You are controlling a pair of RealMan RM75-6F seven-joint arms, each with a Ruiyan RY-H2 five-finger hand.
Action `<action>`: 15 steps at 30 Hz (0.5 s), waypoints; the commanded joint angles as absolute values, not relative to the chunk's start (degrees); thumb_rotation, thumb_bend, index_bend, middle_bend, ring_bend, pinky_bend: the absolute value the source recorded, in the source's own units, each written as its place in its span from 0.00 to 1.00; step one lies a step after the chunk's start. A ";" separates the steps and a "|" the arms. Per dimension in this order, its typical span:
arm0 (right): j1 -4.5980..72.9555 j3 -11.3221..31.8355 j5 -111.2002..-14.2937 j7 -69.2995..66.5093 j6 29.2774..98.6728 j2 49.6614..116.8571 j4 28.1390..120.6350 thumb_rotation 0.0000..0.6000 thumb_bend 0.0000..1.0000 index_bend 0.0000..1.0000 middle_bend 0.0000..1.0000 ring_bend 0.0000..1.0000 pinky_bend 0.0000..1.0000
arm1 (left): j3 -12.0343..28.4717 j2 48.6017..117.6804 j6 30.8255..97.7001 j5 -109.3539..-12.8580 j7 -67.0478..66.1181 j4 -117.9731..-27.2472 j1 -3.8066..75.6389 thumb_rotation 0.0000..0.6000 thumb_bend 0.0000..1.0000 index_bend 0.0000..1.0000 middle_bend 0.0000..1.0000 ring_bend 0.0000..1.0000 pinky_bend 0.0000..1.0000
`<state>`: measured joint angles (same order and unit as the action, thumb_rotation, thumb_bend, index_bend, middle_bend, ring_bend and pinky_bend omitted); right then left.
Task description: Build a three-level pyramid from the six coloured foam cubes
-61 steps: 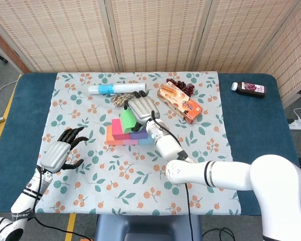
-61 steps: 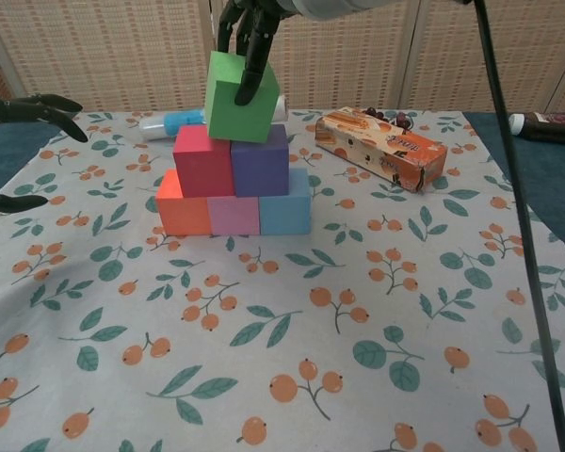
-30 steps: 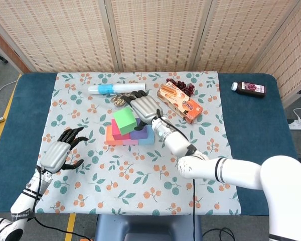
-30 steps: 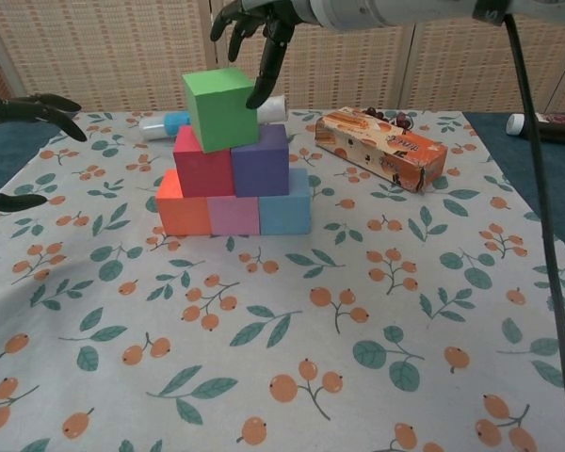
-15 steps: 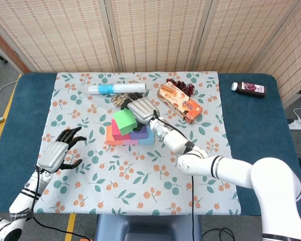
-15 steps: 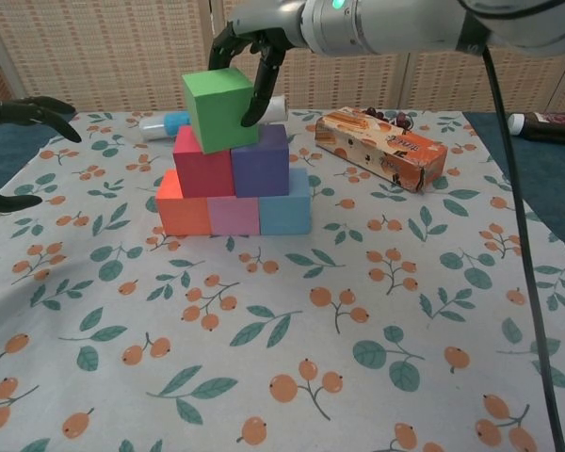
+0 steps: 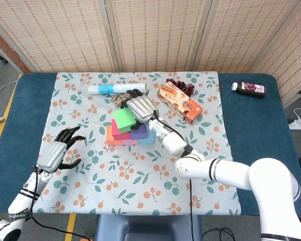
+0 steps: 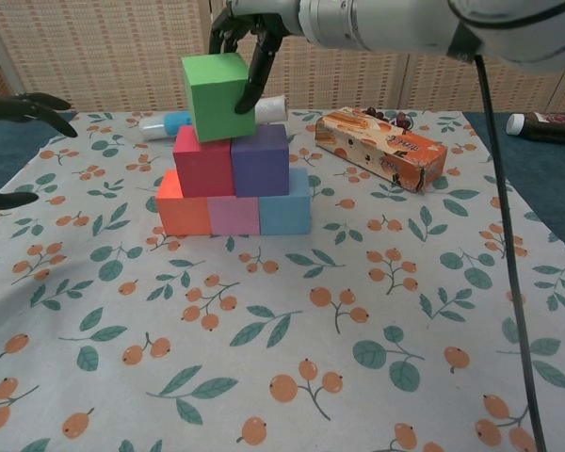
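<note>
Green cube — gripped by right hand, tilted, seated mostly over red cube; may tumble if released off-centre; left hand open, idle.

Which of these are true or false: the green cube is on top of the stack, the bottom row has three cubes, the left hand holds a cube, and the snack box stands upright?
1. The green cube sits on top of the stack. True; the right hand has fingers on it.
2. The bottom row is the orange cube, pink cube and blue cube. True.
3. The left hand holds a cube. False; it is open, away from the stack.
4. The snack box stands upright. False; it lies flat on the floral tablecloth.
</note>
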<state>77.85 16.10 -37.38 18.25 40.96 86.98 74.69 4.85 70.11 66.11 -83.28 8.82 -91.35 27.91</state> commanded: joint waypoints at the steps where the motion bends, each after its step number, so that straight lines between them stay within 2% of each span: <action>1: 77.80 16.40 -32.88 21.20 44.24 86.56 77.61 1.00 0.00 0.40 0.35 0.03 0.00 | 4.88 70.16 66.26 -83.46 8.93 -91.39 27.89 1.00 0.29 0.22 0.00 0.00 0.00; 8: 79.18 16.99 -22.51 27.29 49.09 86.71 81.17 1.00 0.00 0.39 0.36 0.05 0.00 | 4.74 70.30 66.30 -83.92 9.12 -91.23 27.92 1.00 0.29 0.22 0.00 0.00 0.00; 15: 80.11 17.44 -17.21 30.78 50.61 87.29 82.17 1.00 0.00 0.38 0.36 0.06 0.00 | 4.60 70.46 66.37 -84.18 9.52 -90.87 27.86 1.00 0.29 0.22 0.00 0.00 0.00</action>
<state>79.80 17.26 -18.04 30.09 50.20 87.07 81.85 4.60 70.46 66.38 -84.18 9.52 -90.87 27.85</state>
